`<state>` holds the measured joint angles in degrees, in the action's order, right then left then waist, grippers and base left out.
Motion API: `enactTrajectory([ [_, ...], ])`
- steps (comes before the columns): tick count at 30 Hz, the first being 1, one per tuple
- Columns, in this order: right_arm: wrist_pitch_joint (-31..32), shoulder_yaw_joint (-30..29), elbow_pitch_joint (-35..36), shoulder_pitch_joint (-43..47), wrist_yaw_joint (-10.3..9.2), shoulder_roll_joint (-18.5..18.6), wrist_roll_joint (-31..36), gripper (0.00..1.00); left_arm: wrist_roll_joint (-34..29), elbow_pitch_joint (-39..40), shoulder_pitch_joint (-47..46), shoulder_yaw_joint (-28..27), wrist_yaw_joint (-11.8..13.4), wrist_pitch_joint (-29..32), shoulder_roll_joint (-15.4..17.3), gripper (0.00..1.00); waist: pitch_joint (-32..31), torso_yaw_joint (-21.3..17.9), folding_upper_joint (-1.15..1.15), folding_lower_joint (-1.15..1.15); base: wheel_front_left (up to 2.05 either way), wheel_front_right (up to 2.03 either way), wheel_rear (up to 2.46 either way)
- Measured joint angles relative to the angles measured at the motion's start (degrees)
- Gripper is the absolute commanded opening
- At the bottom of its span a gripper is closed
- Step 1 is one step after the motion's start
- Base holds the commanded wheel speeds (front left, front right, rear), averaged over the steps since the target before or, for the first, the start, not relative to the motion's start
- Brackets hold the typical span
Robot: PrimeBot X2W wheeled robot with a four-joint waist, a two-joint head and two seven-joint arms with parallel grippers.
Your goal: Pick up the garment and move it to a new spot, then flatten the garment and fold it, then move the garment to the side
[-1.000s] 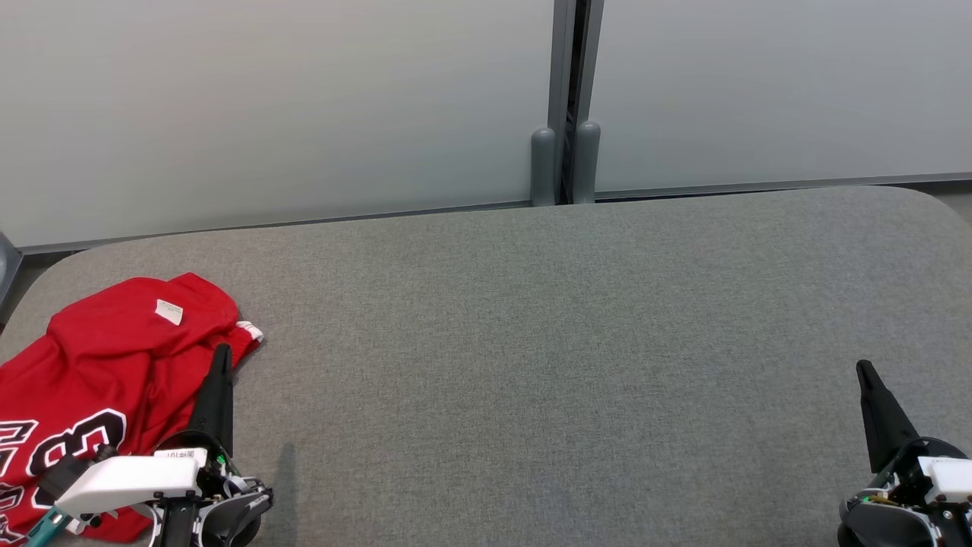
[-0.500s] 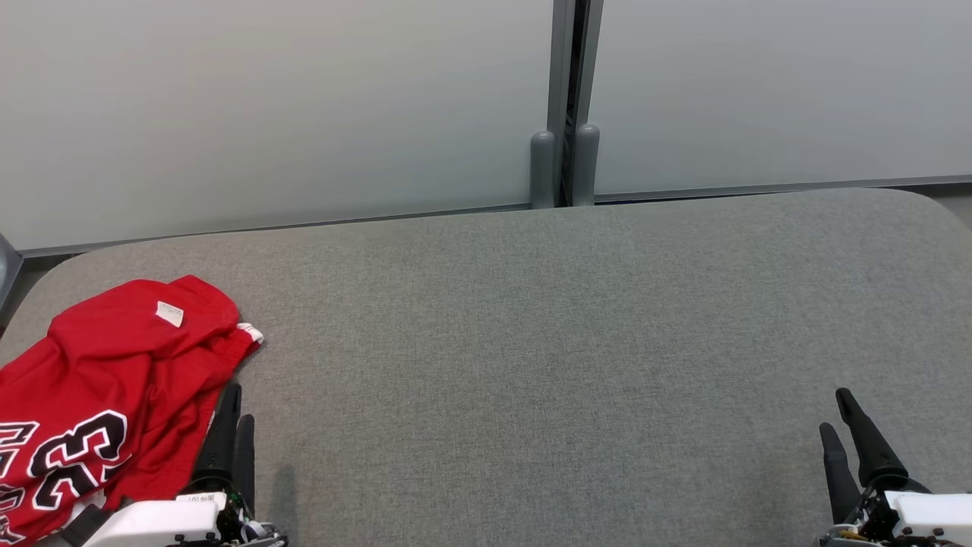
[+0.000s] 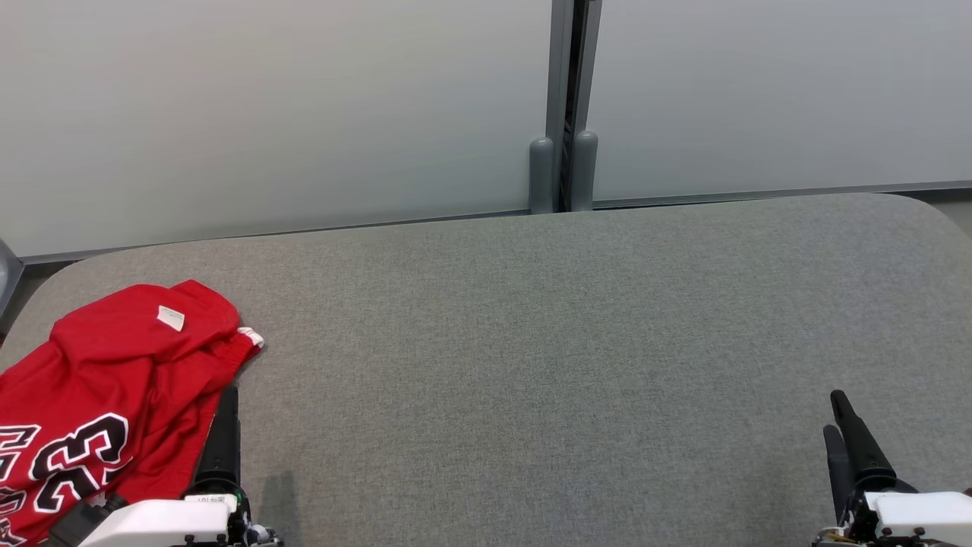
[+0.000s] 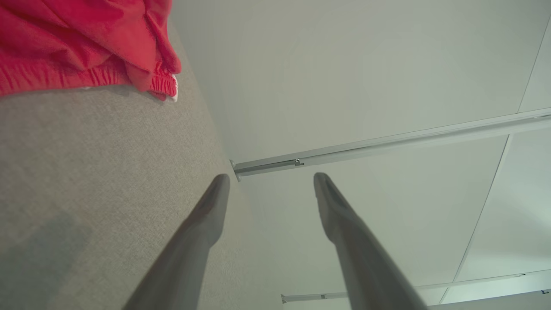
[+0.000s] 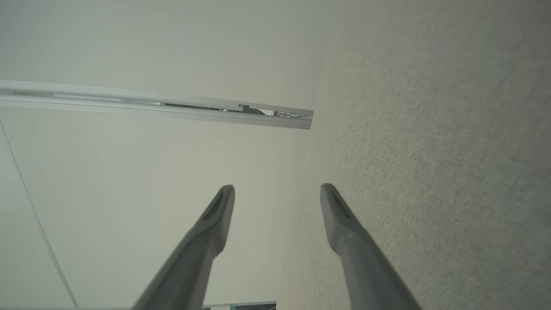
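Our left gripper (image 4: 271,175) hangs spread and empty just beside the red garment (image 3: 99,395); our right gripper (image 5: 276,186), spread too, hovers over the grey surface (image 3: 531,342).

Item count: one garment (image 3: 99,380) at 9 o'clock, one table (image 3: 531,342), two grippers (left gripper (image 4: 271,178), right gripper (image 5: 277,189)), two wall panels (image 3: 266,114) at 12 o'clock.

Grey fabric tabletop (image 3: 531,342), pale frosted wall panels (image 3: 266,114)

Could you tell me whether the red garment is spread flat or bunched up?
Bunched up: the red garment lies in rumpled, overlapping folds.
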<state>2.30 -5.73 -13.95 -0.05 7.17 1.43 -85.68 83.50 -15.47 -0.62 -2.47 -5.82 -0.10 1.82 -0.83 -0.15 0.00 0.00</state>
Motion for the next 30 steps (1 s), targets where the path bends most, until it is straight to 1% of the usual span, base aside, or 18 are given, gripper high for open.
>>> enactTrajectory([
  [11,-2.56,0.68,-1.15,-0.63,0.01,0.20,13.35,1.00,-13.69,1.74,0.46,1.80,2.99,-2.22,0.14,1.00,-0.55,-0.24,0.00,0.00,0.00,0.00,0.00],
  [17,-3.94,1.46,-0.82,-0.64,0.01,0.33,23.17,1.00,-23.74,1.40,0.74,3.70,3.97,-3.47,0.29,1.00,-0.88,-0.30,0.00,0.00,0.00,0.00,0.00],
  [25,-5.47,3.50,-1.16,-0.65,0.03,0.44,37.99,1.00,-33.92,0.02,0.74,6.08,4.87,-4.80,1.08,1.00,-1.27,-0.45,0.00,0.00,0.00,0.00,0.00],
  [27,-5.88,3.94,-1.35,-0.68,0.05,0.45,40.17,1.00,-36.34,-0.46,0.73,6.79,5.19,-5.15,1.42,1.00,-1.34,-0.52,0.00,0.00,0.00,0.00,0.00],
  [29,-5.92,4.12,-1.54,-0.81,0.07,0.47,42.24,1.00,-38.66,-1.00,0.71,7.15,6.01,-5.49,1.66,1.00,-1.43,-0.61,0.00,0.00,0.00,0.00,0.00],
  [30,-5.92,4.12,-1.54,-0.81,0.07,0.47,42.24,1.00,-38.66,-1.00,0.71,7.15,6.01,-5.49,1.66,1.00,-1.43,-0.61,0.00,0.00,0.00,0.00,0.00],
])
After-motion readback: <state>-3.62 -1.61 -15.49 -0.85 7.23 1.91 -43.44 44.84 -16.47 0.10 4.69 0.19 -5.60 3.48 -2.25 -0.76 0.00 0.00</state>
